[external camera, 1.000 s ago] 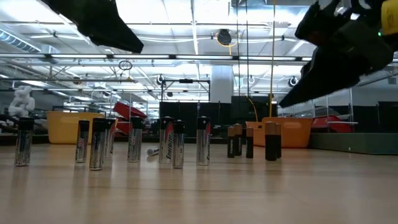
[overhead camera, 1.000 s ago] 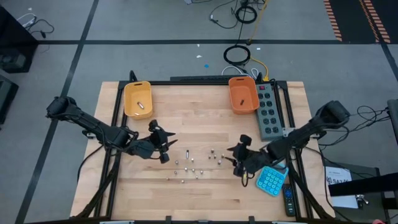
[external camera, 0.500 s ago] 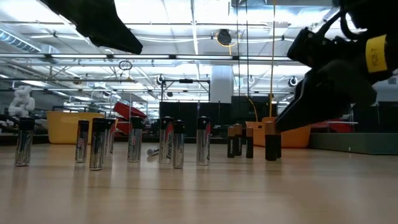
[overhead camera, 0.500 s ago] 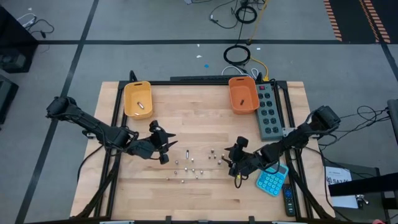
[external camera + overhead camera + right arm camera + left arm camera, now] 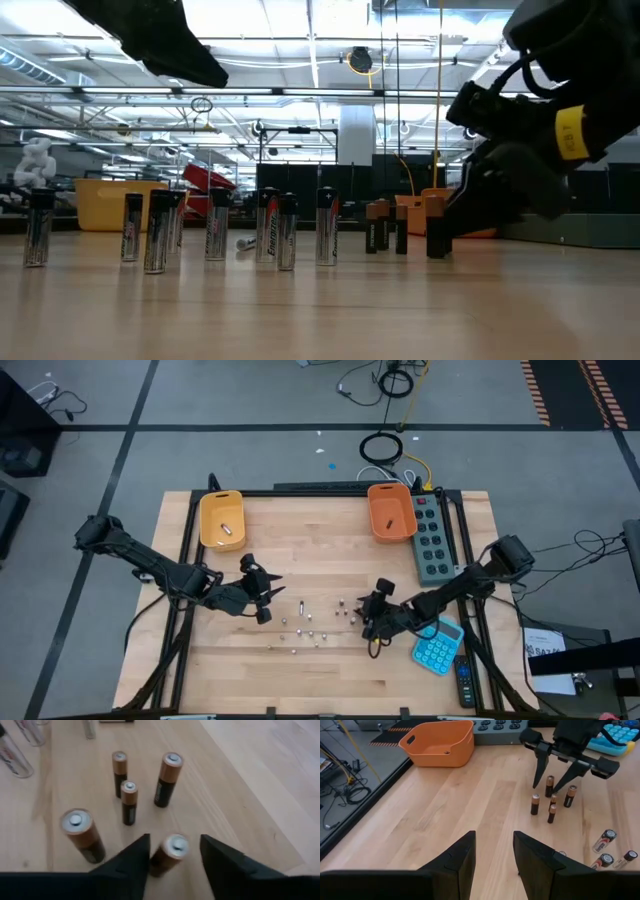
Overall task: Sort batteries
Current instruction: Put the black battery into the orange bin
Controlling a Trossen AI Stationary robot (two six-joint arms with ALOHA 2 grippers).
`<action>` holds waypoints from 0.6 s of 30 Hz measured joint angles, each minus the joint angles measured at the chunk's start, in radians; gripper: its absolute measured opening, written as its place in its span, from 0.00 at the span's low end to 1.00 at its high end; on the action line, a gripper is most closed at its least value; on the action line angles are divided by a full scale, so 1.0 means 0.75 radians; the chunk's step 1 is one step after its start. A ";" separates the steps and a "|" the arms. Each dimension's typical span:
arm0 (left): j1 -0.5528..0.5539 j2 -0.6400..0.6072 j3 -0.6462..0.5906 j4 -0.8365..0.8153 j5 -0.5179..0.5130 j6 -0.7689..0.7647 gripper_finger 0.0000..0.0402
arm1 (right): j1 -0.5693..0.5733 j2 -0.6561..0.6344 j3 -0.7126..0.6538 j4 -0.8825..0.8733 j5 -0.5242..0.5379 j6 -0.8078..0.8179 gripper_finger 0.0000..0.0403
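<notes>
Batteries stand mid-worktop. Right end effector, nearer arm, straddles one upright copper-topped cell, fingers open, seemingly not yet clamped. Left end effector hovers open, well apart.

The desk has a light wooden top inside a black metal frame. It stands on a grey floor crossed by dark lines. Black and yellow cables lie on the floor behind the desk, and a striped orange-black mat shows in the far corner. In the low view the room is a large hall — long strip lights run across the ceiling, bright and white.
</notes>
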 joint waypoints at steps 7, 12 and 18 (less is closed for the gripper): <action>0.000 0.000 0.000 0.000 0.000 0.002 0.35 | -0.029 -0.005 0.003 -0.054 -0.006 0.009 0.08; 0.000 0.000 0.000 -0.001 0.000 0.002 0.35 | -0.110 -0.091 0.001 -0.285 0.010 0.026 0.08; 0.000 0.000 0.000 -0.019 -0.001 0.002 0.35 | -0.362 -0.330 -0.002 -0.436 -0.011 -0.185 0.08</action>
